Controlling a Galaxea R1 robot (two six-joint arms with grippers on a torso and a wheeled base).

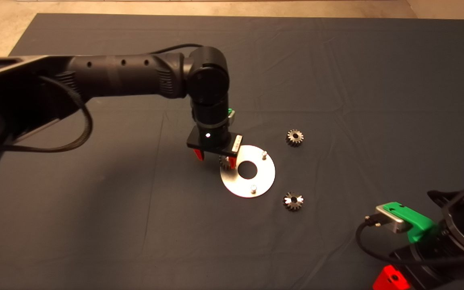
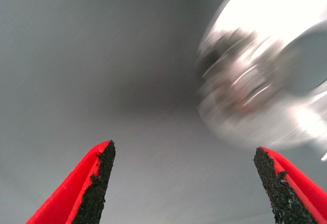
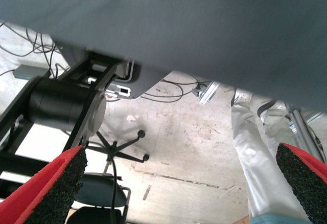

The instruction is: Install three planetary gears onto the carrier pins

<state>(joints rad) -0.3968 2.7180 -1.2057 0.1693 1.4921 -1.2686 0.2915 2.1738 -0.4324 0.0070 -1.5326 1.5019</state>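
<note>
The silver round plate [image 1: 262,177] lies mid-mat with two bare carrier pins showing, one at the far right [image 1: 264,153] and one at the near edge [image 1: 253,188]. One planetary gear [image 1: 224,162] sits on the plate's left part, where the third pin is hidden; it shows blurred in the left wrist view [image 2: 237,81]. Two more gears lie on the mat, one beyond the plate to the right [image 1: 295,137] and one near its right front [image 1: 293,200]. My left gripper [image 1: 215,159] hangs just left of the plate, open and empty [image 2: 184,150], its right finger beside the seated gear.
My right gripper [image 1: 391,278] is moving at the lower right edge, open [image 3: 181,155]. Its wrist view looks past the mat at the floor, a person's leg [image 3: 253,147], a chair base and cables. The left arm [image 1: 135,76] spans the left half of the mat.
</note>
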